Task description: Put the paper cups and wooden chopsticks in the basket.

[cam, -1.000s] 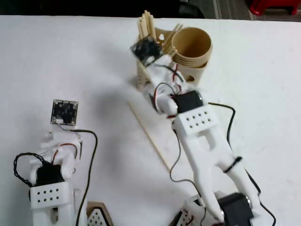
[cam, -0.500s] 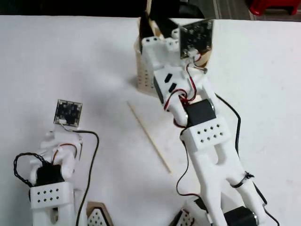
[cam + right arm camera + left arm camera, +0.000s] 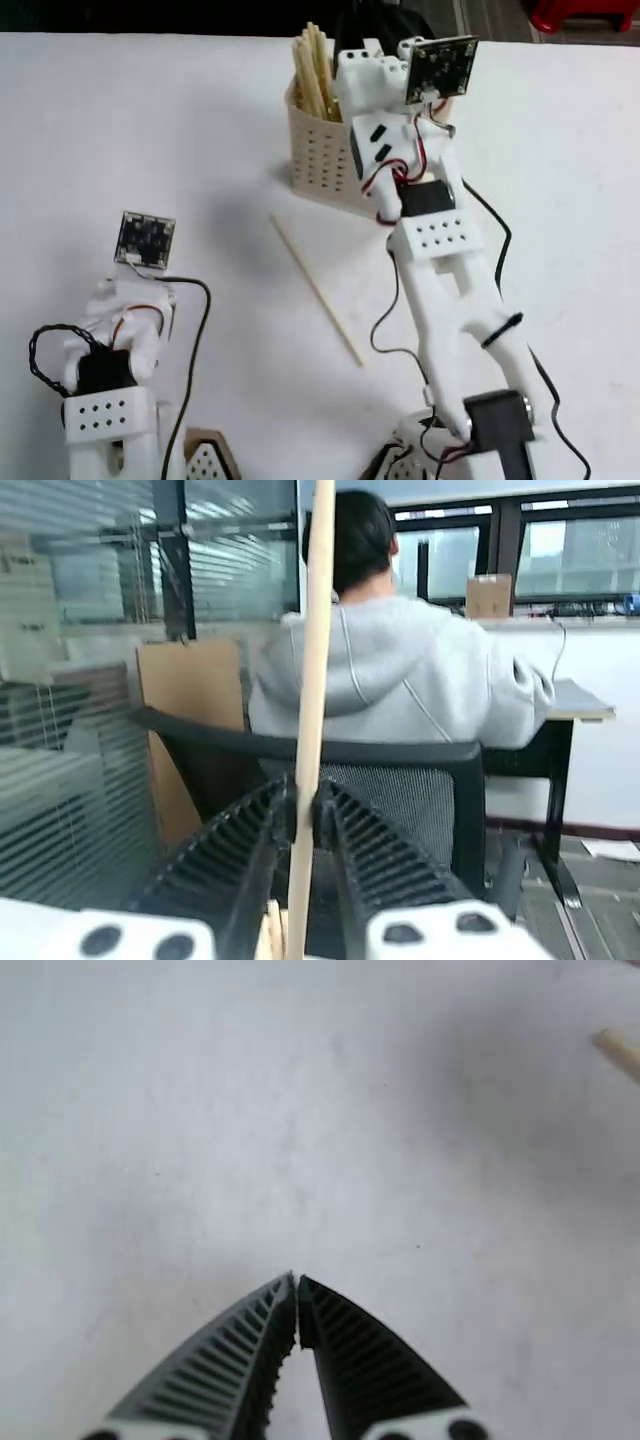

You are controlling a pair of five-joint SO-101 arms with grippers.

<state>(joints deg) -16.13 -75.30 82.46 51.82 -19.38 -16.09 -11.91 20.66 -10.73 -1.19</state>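
Observation:
A cream perforated basket (image 3: 322,160) stands at the table's far middle, with a bundle of wooden chopsticks (image 3: 314,72) upright in its left corner. My right arm (image 3: 392,110) rises over the basket's right half and covers it. In the right wrist view my right gripper (image 3: 304,815) is shut on one chopstick (image 3: 318,630), held upright and pointing away from the table. Another chopstick (image 3: 316,290) lies loose on the table in front of the basket; its tip (image 3: 618,1050) shows in the left wrist view. My left gripper (image 3: 297,1305) is shut on nothing, just above bare table.
My left arm (image 3: 115,340) sits folded at the near left corner of the white table (image 3: 150,120). The right arm's base and cables (image 3: 480,420) occupy the near right. Open table lies between the arms around the loose chopstick.
My right arm has lifted out of the basket and swung its wrist upward and to the right, uncovering the chopstick bundle. The left arm has stayed still except for a slight tilt of its wrist.

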